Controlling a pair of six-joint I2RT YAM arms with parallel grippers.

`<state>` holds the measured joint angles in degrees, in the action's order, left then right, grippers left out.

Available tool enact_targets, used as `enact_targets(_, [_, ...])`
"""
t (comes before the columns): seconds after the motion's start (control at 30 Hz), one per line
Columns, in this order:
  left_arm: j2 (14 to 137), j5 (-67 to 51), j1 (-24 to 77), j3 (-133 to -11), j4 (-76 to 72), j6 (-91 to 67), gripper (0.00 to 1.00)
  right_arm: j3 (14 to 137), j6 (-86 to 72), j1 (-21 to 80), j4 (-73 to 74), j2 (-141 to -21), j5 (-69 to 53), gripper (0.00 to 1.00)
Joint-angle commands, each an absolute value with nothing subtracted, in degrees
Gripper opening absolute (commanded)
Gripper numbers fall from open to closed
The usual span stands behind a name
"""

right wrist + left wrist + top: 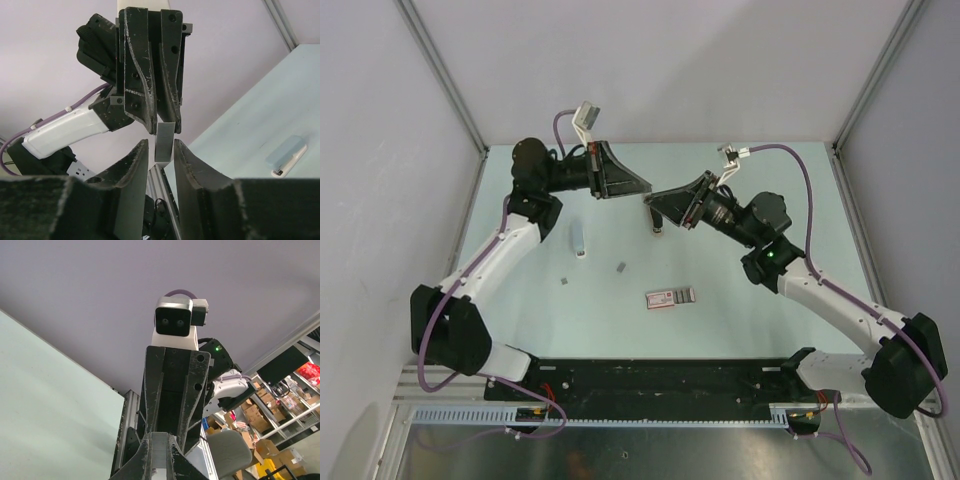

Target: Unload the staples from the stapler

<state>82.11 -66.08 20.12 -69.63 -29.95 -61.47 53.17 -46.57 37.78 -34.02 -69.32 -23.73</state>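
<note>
Left hand [164, 126]: raised above the surface [740, 320] at mid-field, fingers pressed together on the upper end of a short grey staple strip [164, 142]. Stapler [578, 240]: slim, pale grey-blue, lying flat on the surface to the left of the hands and well apart from them. Loose staples: two tiny grey bits, one just nearer than the stapler [565, 282], one to its right [621, 267]. Box [670, 297]: flat, pink and white, near the middle front. Right hand [161, 145]: facing the left hand tip to tip, fingers drawn narrow around the strip's lower end. One finger looks to touch it and a sliver of gap shows at the other, so I cannot tell whether it pinches. Handling note, as a judgement: only one hand should bear the strip at a time. The taker should close fully before the giver lets go, then lower the strip flat beside the loose staples, not drop it. Not made out: the strip itself from above, masked by both hands; whether the stapler's magazine is open or holds more; the box's print; the left wrist view's own fingers, cut off at the bottom edge.
</note>
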Motion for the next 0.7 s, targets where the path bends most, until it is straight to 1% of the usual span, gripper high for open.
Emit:
enact_targets(0.0, [79.3, -65.5, 20.4, -69.2, -32.3, -61.0, 0.0, 56.0, -46.8, 38.3, -37.3, -69.6, -22.9, 0.29])
enact_targets(0.1, [78.9, -65.4, 20.4, -68.8, -32.3, -60.7, 0.0, 56.0, -46.4, 38.4, -36.7, -69.3, -22.6, 0.21])
enact_targets(0.2, [78.6, -65.2, 20.5, -68.5, -32.3, -60.2, 0.0, 56.0, -45.8, 38.4, -35.5, -68.9, -22.2, 0.1])
enact_targets(0.23, [78.4, -65.1, 20.4, -68.5, -32.3, -60.0, 0.02, 56.0, -45.5, 38.4, -34.9, -68.7, -22.1, 0.08])
enact_targets(0.27, [78.3, -65.0, 20.4, -68.4, -32.3, -59.8, 0.08, 56.0, -45.1, 38.4, -34.0, -68.5, -22.0, 0.07])
enact_targets(0.3, [78.2, -64.8, 20.2, -68.4, -32.0, -59.5, 0.18, 56.0, -44.6, 38.4, -32.6, -68.2, -21.9, 0.06])
enact_targets(0.33, [78.1, -64.6, 20.1, -68.6, -31.4, -59.0, 0.36, 56.1, -43.9, 38.4, -30.7, -67.9, -21.8, 0.06])
enact_targets(0.37, [78.0, -64.4, 20.0, -69.1, -30.1, -58.1, 0.63, 56.2, -43.1, 38.4, -28.5, -67.6, -21.6, 0.05])
enact_targets(0.4, [77.9, -63.7, 19.8, -69.8, -26.8, -55.8, 0.81, 56.2, -42.2, 38.4, -25.7, -67.2, -21.4, 0.05])
enact_targets(0.43, [77.7, -62.8, 19.6, -71.3, -21.4, -51.6, 0.9, 56.2, -41.2, 38.4, -22.7, -66.9, -21.1, 0.05])
enact_targets(0.47, [77.6, -60.7, 19.4, -73.7, -13.3, -46.0, 0.95, 56.2, -40.1, 38.4, -19.2, -66.6, -20.6, 0.05])
enact_targets(0.5, [77.5, -58.9, 19.4, -75.7, -6.8, -39.7, 0.97, 56.2, -38.9, 38.4, -15.3, -66.2, -19.9, 0.05])
enact_targets(0.57, [76.8, -54.3, 19.1, -77.7, 3.9, -31.0, 0.99, 56.2, -36.3, 38.7, -7.7, -65.6, -17.3, 0.04])
enact_targets(0.67, [75.5, -45.5, 18.6, -78.8, 15.1, -20.4, 0.99, 56.2, -32.4, 40.9, 3.5, -65.2, -10.4, 0.04])
